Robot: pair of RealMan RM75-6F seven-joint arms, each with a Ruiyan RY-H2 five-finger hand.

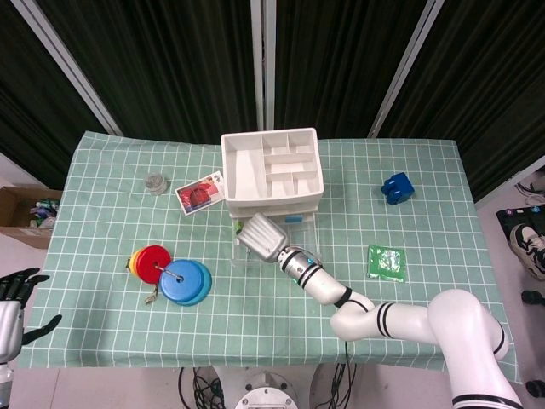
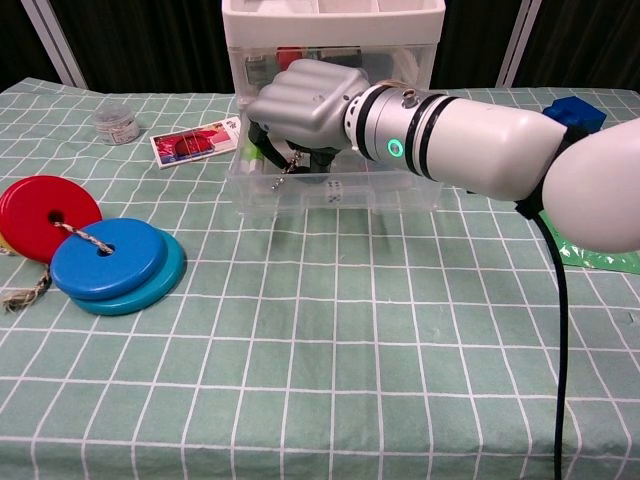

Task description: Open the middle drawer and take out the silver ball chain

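The white drawer unit [image 1: 271, 175] stands at the table's middle back, its clear middle drawer [image 2: 400, 195] pulled out toward me. My right hand [image 2: 300, 100] hovers over the drawer's left part, fingers curled downward. A short silver ball chain [image 2: 288, 168] dangles from those fingers, just above the drawer's inside. In the head view the right hand [image 1: 261, 237] covers the drawer's left half and the chain is hidden. My left hand [image 1: 17, 298] hangs off the table's front left corner, fingers spread and holding nothing.
Red and blue discs [image 2: 110, 260] threaded on a rope lie at the front left. A picture card [image 1: 199, 193] and small jar [image 1: 156, 183] sit left of the unit. A blue object [image 1: 397, 187] and green packet [image 1: 386, 262] lie to the right. Small items, including a die, lie in the drawer.
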